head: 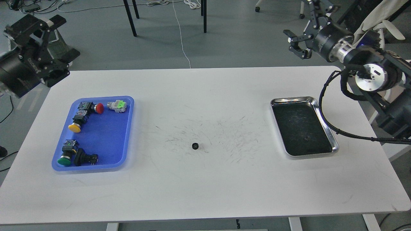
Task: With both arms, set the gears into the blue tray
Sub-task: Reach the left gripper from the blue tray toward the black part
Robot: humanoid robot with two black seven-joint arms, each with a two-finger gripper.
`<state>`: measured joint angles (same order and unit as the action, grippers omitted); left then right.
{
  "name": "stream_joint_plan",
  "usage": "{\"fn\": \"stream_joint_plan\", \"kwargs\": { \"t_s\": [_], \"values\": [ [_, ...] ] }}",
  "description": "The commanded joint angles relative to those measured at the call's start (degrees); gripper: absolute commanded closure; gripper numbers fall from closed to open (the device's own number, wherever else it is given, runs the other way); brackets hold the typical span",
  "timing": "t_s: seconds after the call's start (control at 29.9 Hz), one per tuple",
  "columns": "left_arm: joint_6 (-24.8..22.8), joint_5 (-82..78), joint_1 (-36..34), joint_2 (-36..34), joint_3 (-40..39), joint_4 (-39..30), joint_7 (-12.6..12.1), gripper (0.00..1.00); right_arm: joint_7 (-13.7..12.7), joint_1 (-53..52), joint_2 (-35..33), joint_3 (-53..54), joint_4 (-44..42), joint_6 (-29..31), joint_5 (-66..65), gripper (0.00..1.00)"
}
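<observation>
Black and tiny, one gear (195, 146) is lying flat on the bare white tabletop (205, 192), roughly midway between the two trays and touching neither. A second small dark ring, probably another gear (306, 139), is sitting inside the steel tray (327, 128) on its dark floor, toward the near end.

Off to the left, the blue tray (125, 128) is resting near the tabletop's left edge. It is holding push-buttons: a red-capped one (94, 107) and a grey-and-green one (117, 106) along the far end, a yellow-capped one (76, 123) by the left rim, and a green-capped one (67, 155) beside a plain black one (85, 158) at the near end. No gear is showing in it.

Both arms are hanging raised and away from the things. The left arm is entering at the upper left, its claw (61, 65) hovering over the far left corner of the tabletop, well apart from the blue tray; whether its fingers are spread I cannot tell, as they are reading as one dark mass. The right arm is reaching up from the right edge past the steel tray, its claw (297, 45) hanging beyond the far edge, fingers parted and holding nothing.
</observation>
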<state>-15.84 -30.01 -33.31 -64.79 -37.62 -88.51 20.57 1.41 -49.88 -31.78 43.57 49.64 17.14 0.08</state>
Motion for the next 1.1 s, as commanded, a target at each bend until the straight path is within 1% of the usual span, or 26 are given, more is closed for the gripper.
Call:
{"fn": "stream_joint_plan", "kwargs": {
  "t_s": [0.0, 0.13, 0.2, 0.23, 0.3, 0.33, 0.4, 0.43, 0.57, 0.74, 0.87, 0.97, 1.07],
  "values": [
    [1.5, -15.9, -0.1, 3.3, 2.3, -3.4, -0.3, 0.02, 0.0, 6.3, -3.3, 3.6, -0.2, 2.8, 3.4, 0.04],
    [6.0, -38.3, 0.1, 8.9, 4.7, -5.1, -0.4, 0.02, 0.2, 11.5, -4.1, 6.7, -1.1, 3.3, 3.4, 0.04],
    [9.2, -49.1, 0.3, 11.6, 7.6, -4.9, -0.9, 0.02, 0.2, 13.2, -4.0, 8.0, -3.1, 3.8, 3.4, 0.04],
    [11.1, -53.7, 0.3, 12.8, 9.0, -4.7, -1.3, 0.02, 0.2, 13.6, -4.0, 8.4, -4.1, 4.3, 3.4, 0.04],
    [15.2, -62.2, 0.3, 15.8, 12.5, -4.3, -3.4, 0.02, 0.3, 13.9, -4.0, 8.5, -6.1, 5.3, 3.4, 0.04],
    [17.0, -66.5, 0.3, 17.2, 14.4, -3.8, -4.7, 0.02, 0.3, 13.9, -4.0, 8.5, -6.9, 5.5, 3.5, 0.04],
    [19.1, -74.4, 0.3, 19.6, 17.3, -1.9, -6.6, 0.02, 0.3, 14.0, -4.0, 8.5, -7.5, 5.5, 3.5, 0.04],
    [19.9, -78.7, 0.4, 21.1, 18.1, -0.9, -7.0, 0.02, 0.4, 14.0, -3.9, 8.5, -7.5, 5.5, 3.5, 0.04],
    [21.7, -93.4, 0.4, 28.4, 18.2, 5.2, -7.2, 0.02, 1.2, 14.0, -3.4, 8.5, -7.4, 5.5, 3.4, 0.04],
    [22.3, -95.0, 0.5, 36.0, 18.6, 13.8, -7.2, 0.02, 1.2, 14.1, -3.0, 8.0, -7.3, 5.5, 3.4, 0.04],
    [22.4, -95.0, 0.3, 40.1, 18.6, 19.4, -7.3, 0.03, 1.3, 14.1, -2.4, 7.8, -7.3, 5.5, 3.4, 0.04],
    [22.4, -95.0, 0.3, 42.1, 18.7, 22.7, -7.3, 0.03, 1.3, 14.1, -2.4, 7.8, -7.3, 5.4, 3.4, 0.04],
    [22.4, -95.0, 0.3, 43.4, 18.8, 23.8, -7.2, 0.03, 1.3, 14.1, -2.4, 8.0, -7.4, 5.3, 3.4, 0.04]
  ]
}}
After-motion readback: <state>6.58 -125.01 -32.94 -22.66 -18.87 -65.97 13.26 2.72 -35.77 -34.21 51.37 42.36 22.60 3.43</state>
